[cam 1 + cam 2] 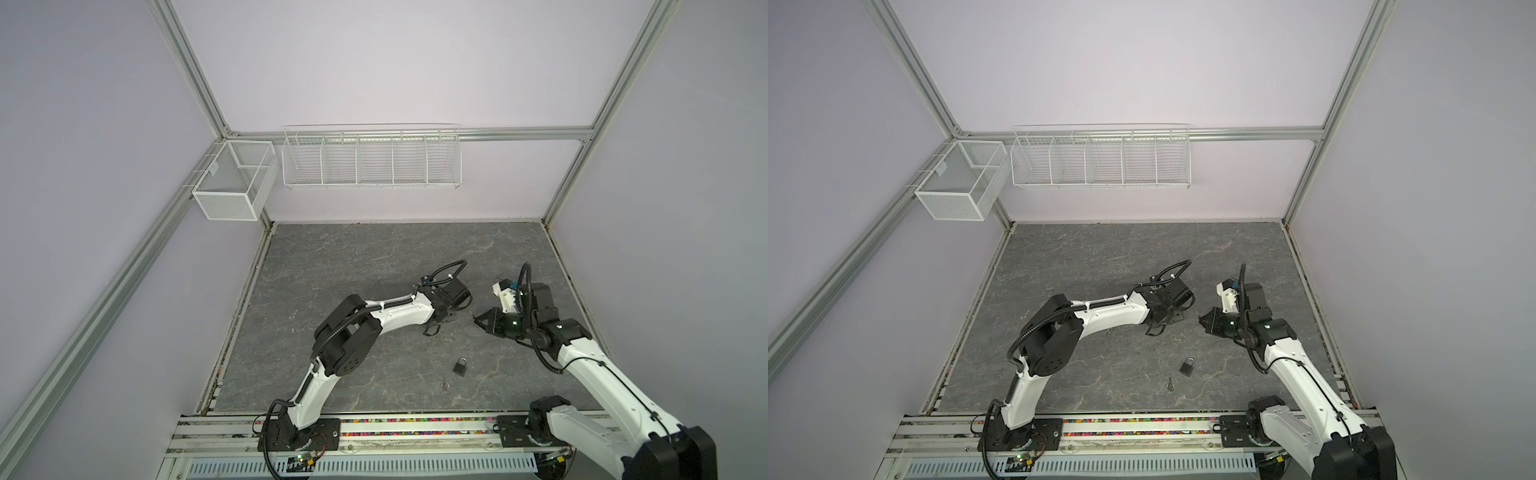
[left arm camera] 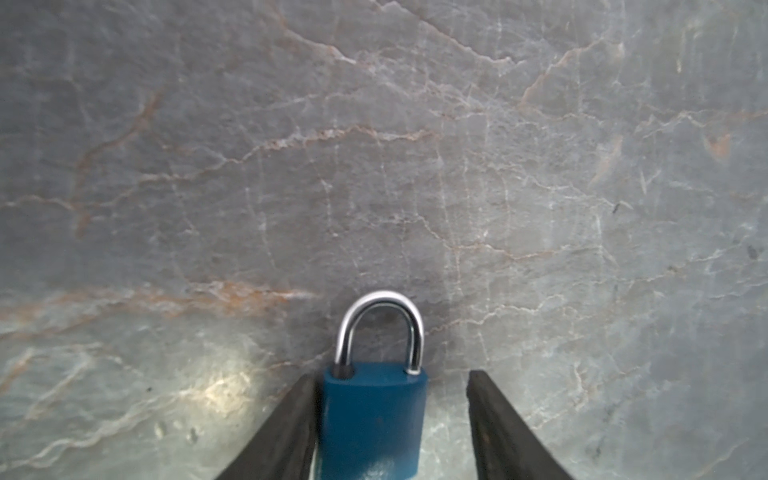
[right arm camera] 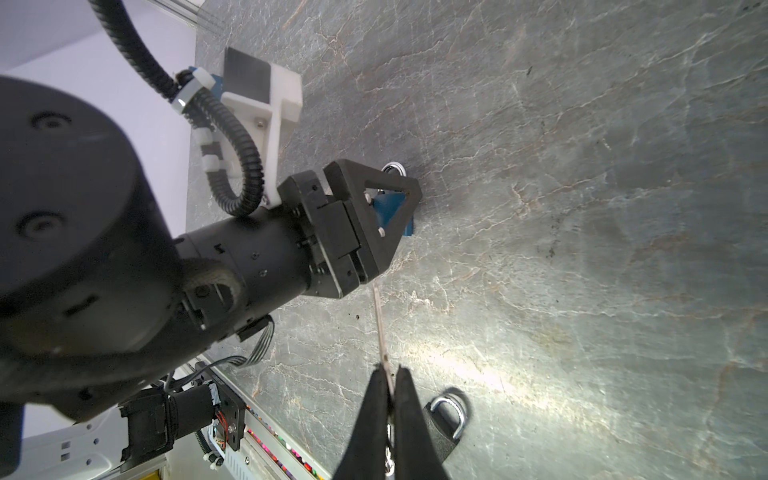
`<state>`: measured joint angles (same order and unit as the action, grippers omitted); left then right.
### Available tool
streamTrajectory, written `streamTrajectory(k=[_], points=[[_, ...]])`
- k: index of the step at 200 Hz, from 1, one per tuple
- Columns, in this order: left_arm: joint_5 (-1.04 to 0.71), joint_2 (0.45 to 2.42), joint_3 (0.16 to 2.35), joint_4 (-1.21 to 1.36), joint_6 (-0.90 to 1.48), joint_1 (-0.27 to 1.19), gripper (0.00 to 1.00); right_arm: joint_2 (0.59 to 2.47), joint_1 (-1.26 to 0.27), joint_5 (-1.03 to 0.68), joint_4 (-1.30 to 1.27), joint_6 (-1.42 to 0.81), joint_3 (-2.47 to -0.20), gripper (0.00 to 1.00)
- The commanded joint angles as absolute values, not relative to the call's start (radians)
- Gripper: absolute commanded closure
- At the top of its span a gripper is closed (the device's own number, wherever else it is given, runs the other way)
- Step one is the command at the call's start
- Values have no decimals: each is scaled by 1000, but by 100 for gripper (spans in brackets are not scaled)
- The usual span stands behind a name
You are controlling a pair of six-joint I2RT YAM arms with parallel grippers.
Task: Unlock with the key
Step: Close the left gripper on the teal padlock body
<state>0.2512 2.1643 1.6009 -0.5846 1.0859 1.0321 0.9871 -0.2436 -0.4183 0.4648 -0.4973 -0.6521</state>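
A blue padlock (image 2: 372, 415) with a steel shackle (image 2: 380, 324) lies flat on the grey stone tabletop (image 2: 415, 166). My left gripper (image 2: 390, 378) is open around its body: one finger (image 2: 291, 424) touches its side and the other finger (image 2: 498, 424) stands apart from it. In both top views that gripper (image 1: 440, 322) (image 1: 1163, 322) is low over the table's middle and hides the lock. My right gripper (image 3: 388, 370) is shut on the key (image 3: 380, 328), whose thin blade points at the left gripper (image 3: 399, 203) and the blue padlock (image 3: 388, 205). In a top view the right gripper (image 1: 476, 320) sits just right of the left one.
A black padlock (image 1: 460, 367) (image 1: 1186, 366) lies nearer the front, seen too in the right wrist view (image 3: 446, 419). A second small key (image 1: 445, 384) lies beside it. White wire baskets (image 1: 372, 160) hang on the back wall and a mesh box on the left wall.
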Motion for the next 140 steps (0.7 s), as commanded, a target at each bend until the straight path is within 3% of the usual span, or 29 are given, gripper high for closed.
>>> streamTrajectory(k=[1,140], points=[[291,2200,1634,-666,1029,1025,44,975,-237,-418,480,-491,-644,94],[307,2284,1772,-821,865,1046,53,991,-237,-446,452,-534,-647,94]])
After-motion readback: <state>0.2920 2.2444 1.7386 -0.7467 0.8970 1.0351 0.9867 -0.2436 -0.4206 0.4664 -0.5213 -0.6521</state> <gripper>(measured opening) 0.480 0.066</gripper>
